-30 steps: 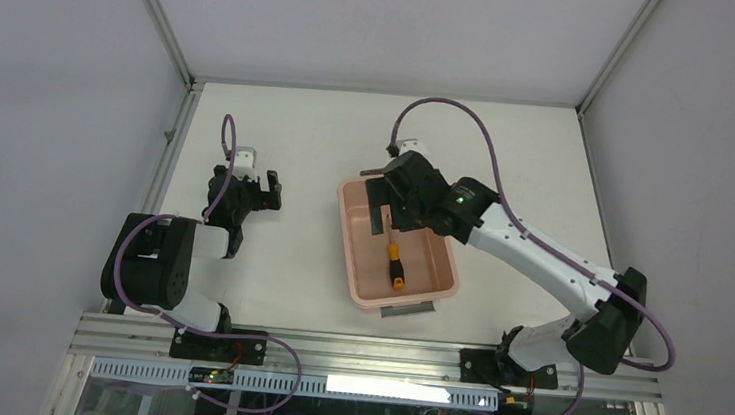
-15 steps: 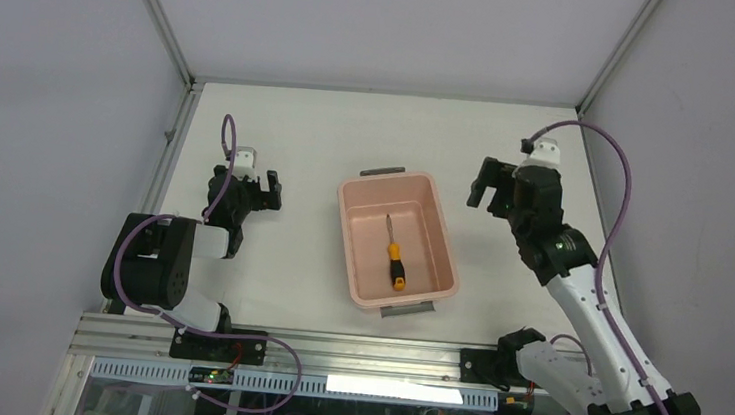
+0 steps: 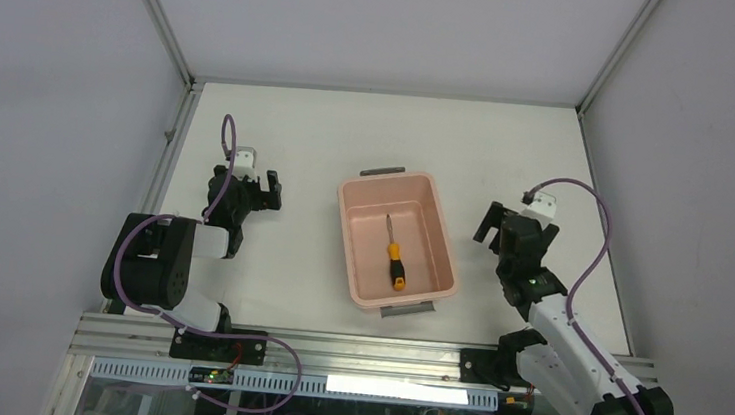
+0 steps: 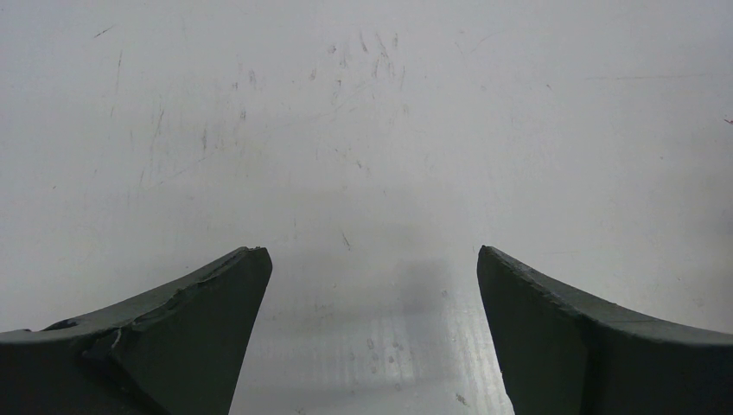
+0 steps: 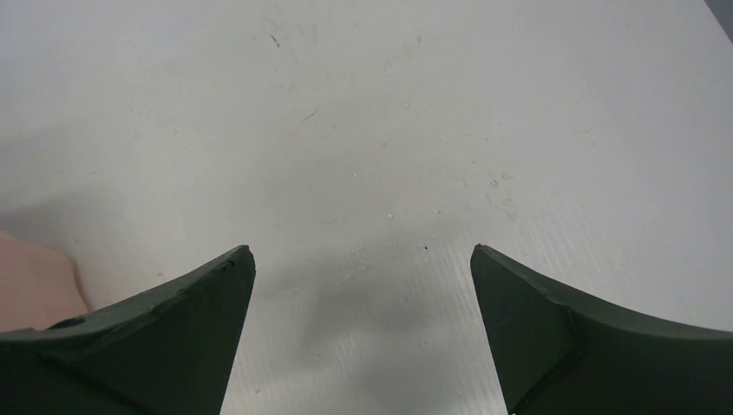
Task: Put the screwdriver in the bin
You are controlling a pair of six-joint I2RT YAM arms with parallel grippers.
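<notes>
The small black-and-orange screwdriver [image 3: 394, 260] with a thin silver shaft lies inside the salmon-pink plastic bin [image 3: 346, 236]. The right arm's fingers [image 5: 173, 328], wide and empty, have withdrawn from over it to three o'clock. The left fingers [image 4: 173, 337], wide too, sit at nine o'clock. The task looks complete.

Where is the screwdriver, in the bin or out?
In: the screwdriver lies flat on the floor of the bin.
</notes>
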